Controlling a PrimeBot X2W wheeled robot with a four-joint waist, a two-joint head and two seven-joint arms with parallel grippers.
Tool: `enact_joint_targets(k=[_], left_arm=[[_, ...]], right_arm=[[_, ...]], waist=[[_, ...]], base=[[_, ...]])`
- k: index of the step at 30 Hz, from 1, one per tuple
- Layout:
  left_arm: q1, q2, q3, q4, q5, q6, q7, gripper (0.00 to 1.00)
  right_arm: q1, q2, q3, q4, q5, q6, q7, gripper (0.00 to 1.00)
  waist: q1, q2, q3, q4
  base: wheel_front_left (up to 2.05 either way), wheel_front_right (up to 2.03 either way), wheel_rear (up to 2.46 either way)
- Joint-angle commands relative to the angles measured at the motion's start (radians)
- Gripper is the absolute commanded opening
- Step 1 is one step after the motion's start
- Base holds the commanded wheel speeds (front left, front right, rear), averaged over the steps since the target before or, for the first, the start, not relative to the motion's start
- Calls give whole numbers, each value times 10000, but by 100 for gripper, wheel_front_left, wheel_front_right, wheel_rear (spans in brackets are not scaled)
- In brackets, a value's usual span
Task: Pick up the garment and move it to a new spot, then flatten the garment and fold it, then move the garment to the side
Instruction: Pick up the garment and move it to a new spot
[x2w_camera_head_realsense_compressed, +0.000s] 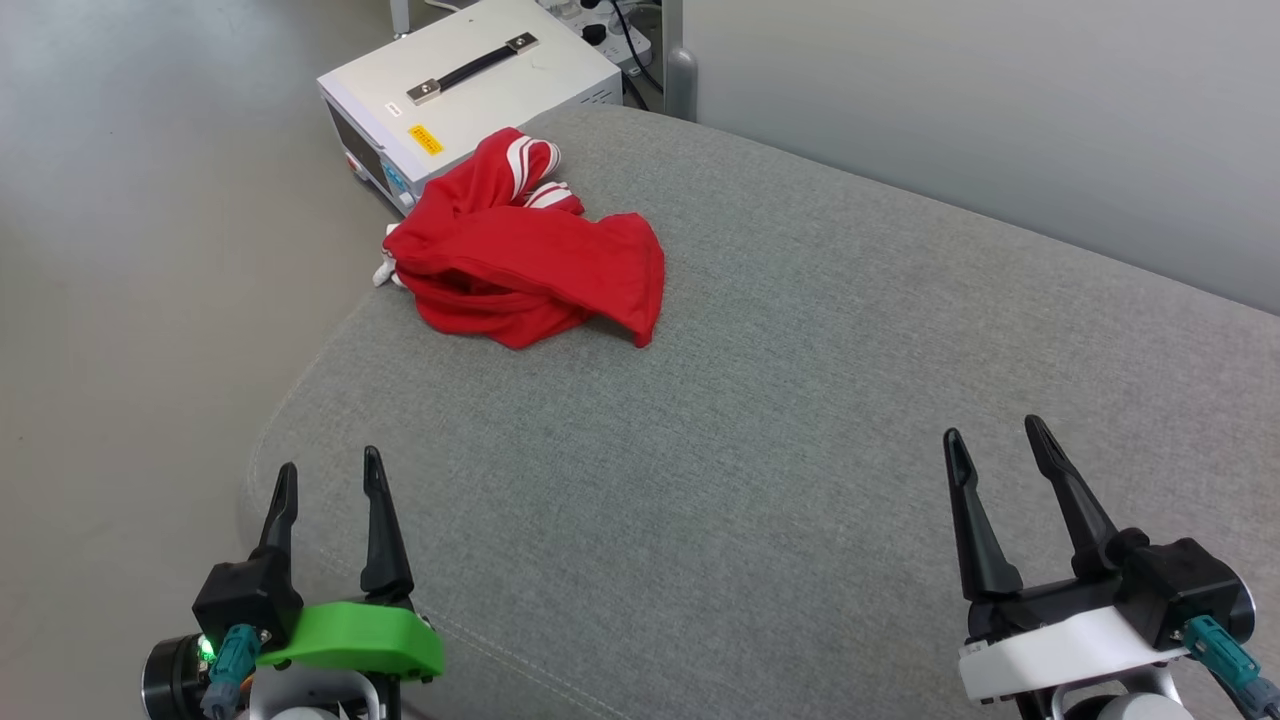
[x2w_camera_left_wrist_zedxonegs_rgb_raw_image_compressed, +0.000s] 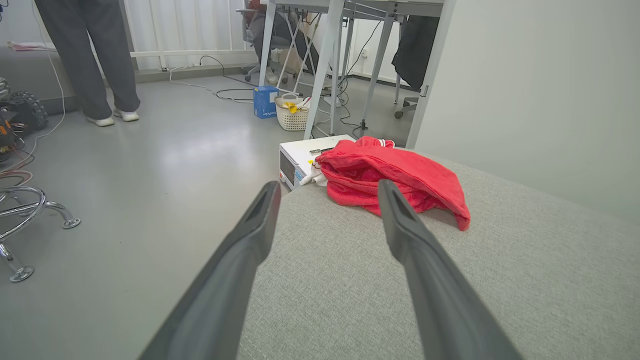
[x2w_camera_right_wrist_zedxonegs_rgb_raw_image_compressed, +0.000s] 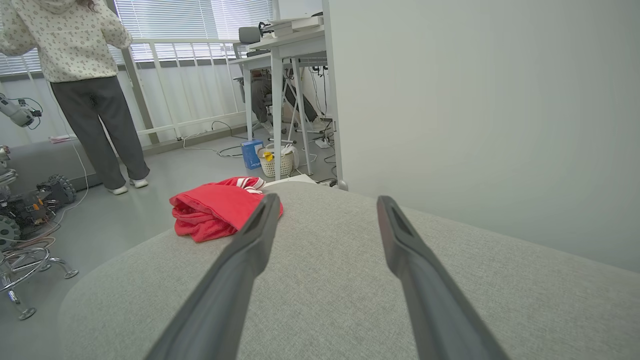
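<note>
**Head view shows a jersey heaped at the brink, next to the white case**

Both grippers are empty. The left gripper (x2w_camera_head_realsense_compressed: 330, 460), on its green bracket, and the right gripper (x2w_camera_head_realsense_compressed: 992, 428), on its white bracket, each stand with jaws spread wide and nothing between them. Both are well away from the white metal case with a black carry handle (x2w_camera_head_realsense_compressed: 470, 85).

The red jersey-style T-shirt with white, red-striped sleeve trim (x2w_camera_head_realsense_compressed: 525, 260) lies in a crumpled heap on the grey fabric cushion (x2w_camera_head_realsense_compressed: 750, 400). It is just beside the case, on the cushion corner nearest it, and part of it hangs over the cushion edge toward the case. Nothing of the task looks begun, and the first pick-up lies ahead.

Several things could go wrong from this position.

- **Partial grip:** The heap is folded over itself, so a pinch may catch only one loose layer. The rest would then trail and could snag on the case's corner or slide off onto the pale floor (x2w_camera_head_realsense_compressed: 150, 250) beside the case.
- **Overshoot:** The shirt lies so close to the case that a reach going too far could drive a gripper into it.
- **Too many layers:** Grabbing several layers at once would carry the tangle along and make flattening harder.
- **Hidden front:** The lettering is out of sight, so which face is up cannot be told.
- **Person nearby:** A person in dark trousers (x2w_camera_left_wrist_zedxonegs_rgb_raw_image_compressed: 90, 60) stands on the floor beyond the case, well apart from it.
</note>
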Motion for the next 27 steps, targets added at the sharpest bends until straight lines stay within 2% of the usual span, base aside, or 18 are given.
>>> enact_joint_targets(k=[1, 8, 17, 21, 27], left_arm=[[62, -47, 16, 20, -93, 42, -59, 100], [-106, -47, 483, 38, -345, 26, -59, 100], [-1919, 86, 2073, -15, -161, -1185, -59, 100], [-3155, 387, 2720, 414, -519, -1668, -59, 100], [-5286, 1470, 2569, 1429, -761, -2003, -59, 100]], right_arm=[[49, -22, 20, -34, 51, -9, -90, 100], [-32, -22, 114, -66, -19, -9, -90, 100], [-501, -22, 84, -258, -535, -9, -90, 100], [-831, -45, 30, -436, -805, -9, -90, 100], [-1379, -353, 97, -841, -893, -9, -90, 100]], waist=[[0, 52, 6, 52], [0, 52, 171, -76], [0, 52, 1188, -588], [0, 52, 1782, -882], [0, 52, 2753, -1225]], base=[[0, 0, 0], [0, 0, 0], [0, 0, 0], [0, 0, 0], [0, 0, 0]])
